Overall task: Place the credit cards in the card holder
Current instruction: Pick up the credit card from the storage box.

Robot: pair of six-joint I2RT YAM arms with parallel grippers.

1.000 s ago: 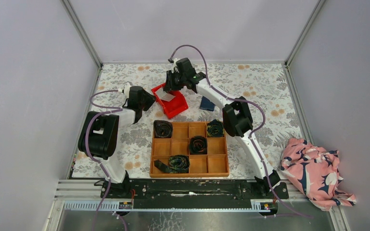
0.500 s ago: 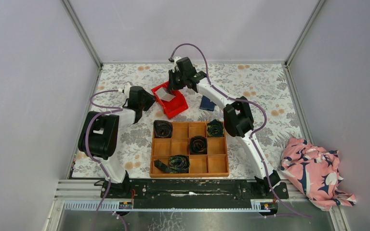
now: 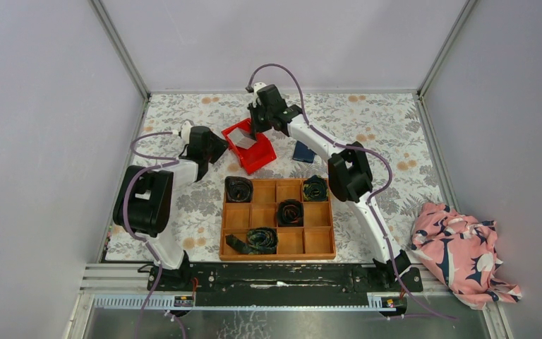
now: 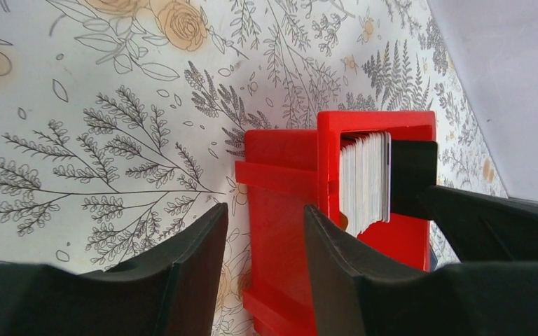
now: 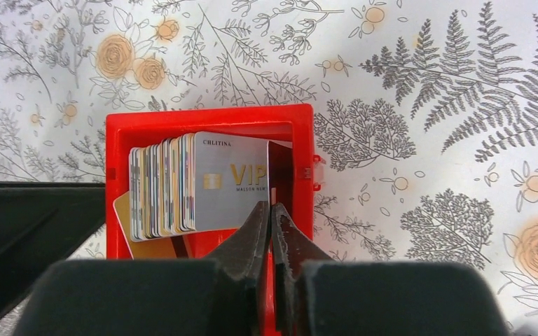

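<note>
Over on the left, the left claw [image 4: 265, 210] is hanging spread, its fingers both standing outside the left wall of the small red plastic bin [image 4: 284, 196] without clamping it. Inside the bin, the stack of thin plastic credit cards [image 5: 161, 185] is standing on edge, packed tight. The right claw [image 5: 271, 210] is pressing nearly together on a dark thin card [image 5: 279, 171] at the stack's right end.

It's catching only the card's edge, so I reckon the card could slip, or drag the silver card [image 5: 231, 178] up with it. And with the bin unclamped, the bin might tip too. Its walls are standing loosely around the stack, so straight up looks like the only way out.

The small navy folding card holder [image 3: 303, 152] is lying just right of the bin. Bare floral counter [image 3: 381, 120] is opening out beyond it, and the wooden grid tray [image 3: 303, 241] is crowding its near side.
</note>
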